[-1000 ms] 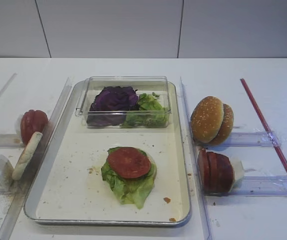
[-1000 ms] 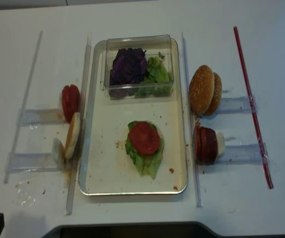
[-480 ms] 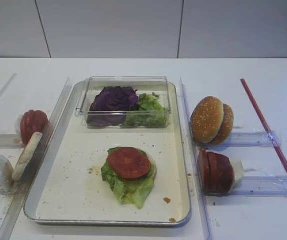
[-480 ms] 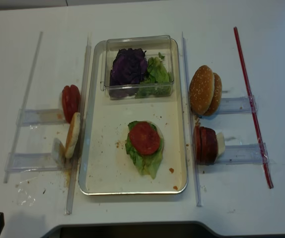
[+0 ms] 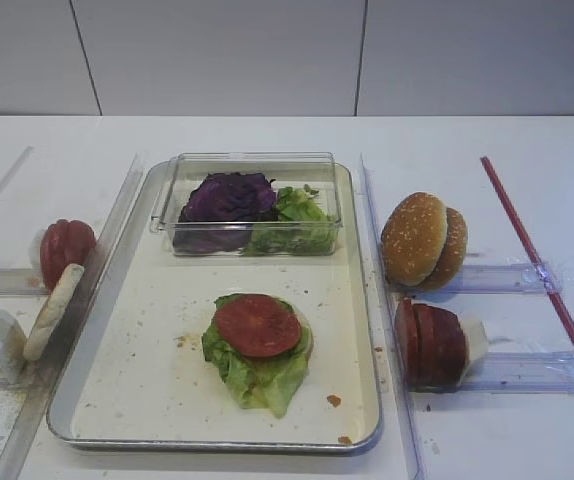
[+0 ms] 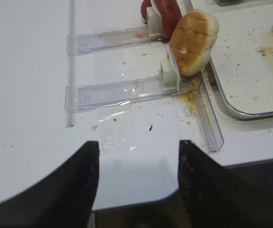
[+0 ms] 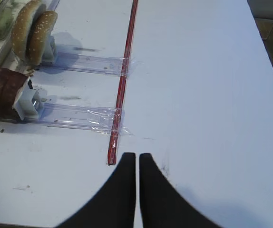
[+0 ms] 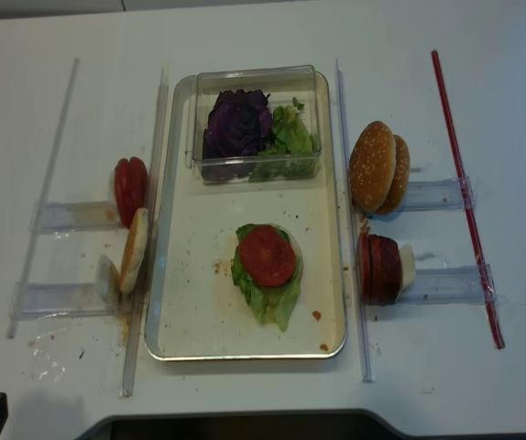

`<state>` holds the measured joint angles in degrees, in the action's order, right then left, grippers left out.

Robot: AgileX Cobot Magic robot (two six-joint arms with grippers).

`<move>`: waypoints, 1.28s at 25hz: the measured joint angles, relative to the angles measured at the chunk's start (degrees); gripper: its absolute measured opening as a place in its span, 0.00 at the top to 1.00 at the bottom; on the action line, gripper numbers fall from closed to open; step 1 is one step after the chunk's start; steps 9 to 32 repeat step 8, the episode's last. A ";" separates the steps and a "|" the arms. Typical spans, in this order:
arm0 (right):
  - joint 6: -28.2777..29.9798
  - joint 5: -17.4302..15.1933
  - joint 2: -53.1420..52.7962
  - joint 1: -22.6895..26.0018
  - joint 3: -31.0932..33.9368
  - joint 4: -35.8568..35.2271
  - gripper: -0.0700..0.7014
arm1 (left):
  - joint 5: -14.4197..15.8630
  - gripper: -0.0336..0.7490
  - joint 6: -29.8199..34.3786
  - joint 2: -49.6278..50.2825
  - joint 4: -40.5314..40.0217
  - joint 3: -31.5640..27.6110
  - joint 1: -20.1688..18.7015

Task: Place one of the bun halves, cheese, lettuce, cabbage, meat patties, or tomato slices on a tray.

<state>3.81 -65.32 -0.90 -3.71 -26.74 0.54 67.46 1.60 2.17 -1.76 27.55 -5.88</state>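
Observation:
On the tray [image 5: 137,360] a tomato slice [image 5: 257,325] lies on lettuce [image 5: 262,375]. More tomato slices [image 5: 65,247] and a bun half [image 5: 52,310] stand in racks left of the tray. Right of it stand sesame bun halves [image 5: 422,240] and meat patties [image 5: 430,343]. Cabbage [image 5: 227,197] fills part of a clear box. Cheese is out of view. My left gripper [image 6: 139,147] hangs open and empty over the table's front edge, short of the bun half [image 6: 192,42]. My right gripper [image 7: 137,156] is shut and empty beside the near end of a red strip [image 7: 122,90].
The clear box [image 5: 252,165] sits at the tray's far end with more lettuce [image 5: 292,225] in it. Clear plastic rails [image 5: 387,300] flank the tray. Crumbs dot the tray floor and the table by the left rack [image 6: 127,90].

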 joint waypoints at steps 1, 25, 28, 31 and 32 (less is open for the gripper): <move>0.00 0.00 0.00 0.00 0.00 0.00 0.85 | 0.00 0.50 0.00 0.00 0.00 0.00 0.00; 0.00 0.00 0.00 0.00 0.00 0.00 0.85 | 0.00 0.50 0.00 0.00 0.00 0.00 0.00; 0.00 0.00 0.00 0.00 0.00 0.00 0.85 | 0.00 0.50 0.00 0.00 0.00 0.00 0.00; 0.00 0.00 0.00 0.00 0.00 0.00 0.85 | 0.00 0.50 0.00 0.00 0.00 0.00 0.00; 0.00 0.00 0.00 0.00 0.00 0.00 0.85 | 0.00 0.50 0.00 0.00 0.00 0.00 0.00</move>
